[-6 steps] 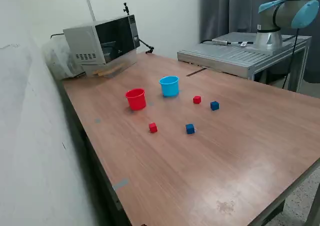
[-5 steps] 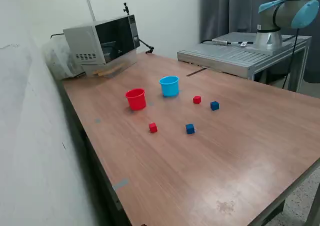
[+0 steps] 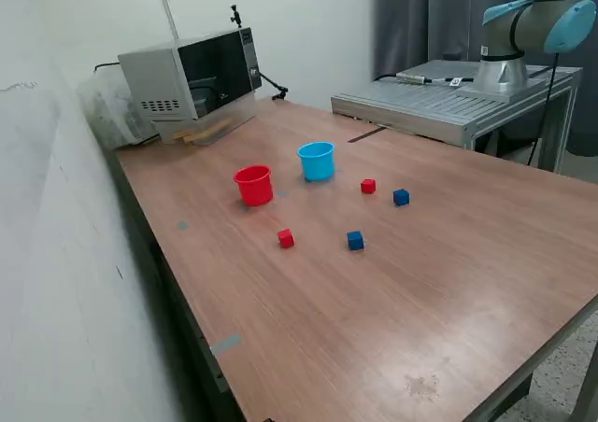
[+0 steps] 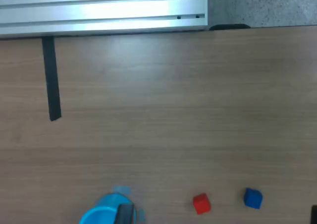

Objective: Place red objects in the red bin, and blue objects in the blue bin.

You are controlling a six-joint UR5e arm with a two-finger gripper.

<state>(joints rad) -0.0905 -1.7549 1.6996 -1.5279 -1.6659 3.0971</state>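
Note:
On the wooden table (image 3: 420,291) the red bin (image 3: 253,184) and the blue bin (image 3: 317,161) stand side by side, both upright. One red cube (image 3: 368,186) and one blue cube (image 3: 401,197) lie to the exterior view's right of the blue bin. A second red cube (image 3: 286,239) and a second blue cube (image 3: 355,241) lie nearer the camera. The wrist view shows the blue bin's rim (image 4: 101,215), a red cube (image 4: 201,203) and a blue cube (image 4: 253,197). Only the gripper's (image 4: 219,216) two dark fingertips (image 4: 125,214) show there, far apart with nothing between them. The exterior view shows only the arm's base (image 3: 523,30).
A microwave (image 3: 192,77) sits at the table's far corner beside a pale wall on the exterior view's left. The arm stands on an aluminium platform (image 3: 439,100) at the back right. A black strip (image 4: 51,78) lies on the table near that platform.

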